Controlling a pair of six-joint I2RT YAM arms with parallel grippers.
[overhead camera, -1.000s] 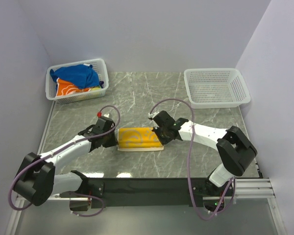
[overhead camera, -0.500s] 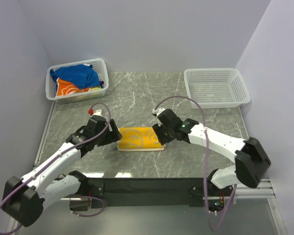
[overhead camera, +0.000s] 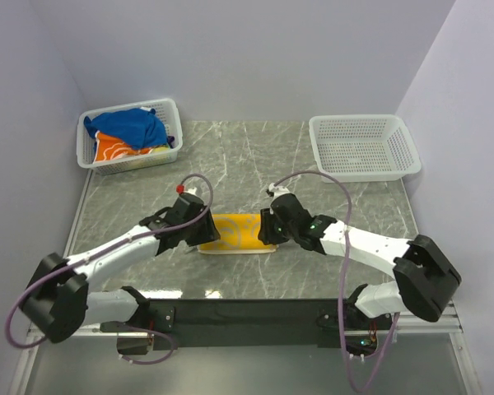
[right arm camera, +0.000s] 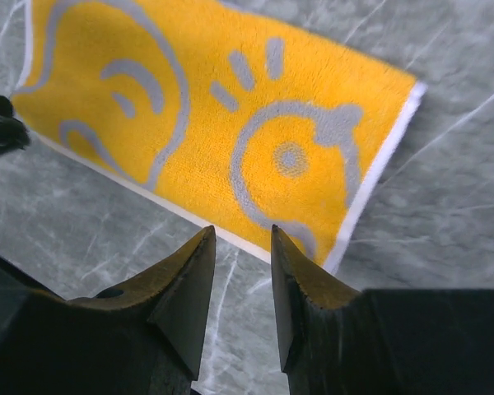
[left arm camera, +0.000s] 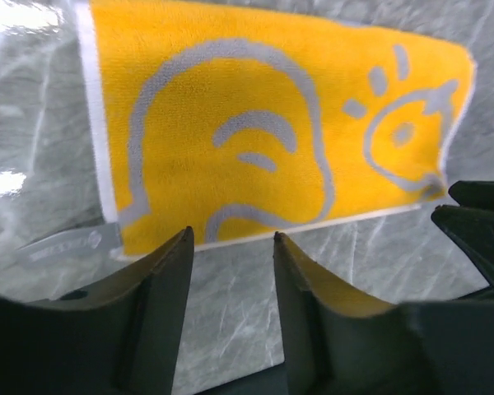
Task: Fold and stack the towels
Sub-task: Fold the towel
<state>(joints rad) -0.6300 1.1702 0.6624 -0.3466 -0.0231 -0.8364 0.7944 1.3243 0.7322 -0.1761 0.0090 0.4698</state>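
Towel place: the yellow towel (overhead camera: 235,233) lies flat on the surface (overhead camera: 313,164), near the front edge, between the two hands.
Towel look: a long narrow strip, already folded by the look of it. It is bright yellow nap with pale grey swirls and a white border (right arm camera: 377,185) along the near side and the ends. A small grey tag (left arm camera: 66,244) sticks out at the near left corner.
Left hand: the left hand (left arm camera: 230,239) has its jaws apart with nothing between them, poised over the near edge at the towel's left end.
Right hand: the right hand (right arm camera: 243,234) is likewise parted and empty, over the near edge close to the right end.
Step in hand: probably taking hold of the strip's ends for another fold, though a lift to stack it cannot be ruled out.
Doing it well: lower each hand so one finger slides under the border and the other lands on top, catching every layer. Close both hands together, and lift evenly so the strip does not twist.
Risk: pinching only the top layer would let the fold fall open. The tag corner may drag.
Other towels: a blue towel (overhead camera: 132,125) and an orange towel (overhead camera: 115,148) sit crumpled in the left basket (overhead camera: 178,132), unfolded.
Right basket: the right basket (overhead camera: 358,118) at the far right holds nothing and is a likely place for the stack.
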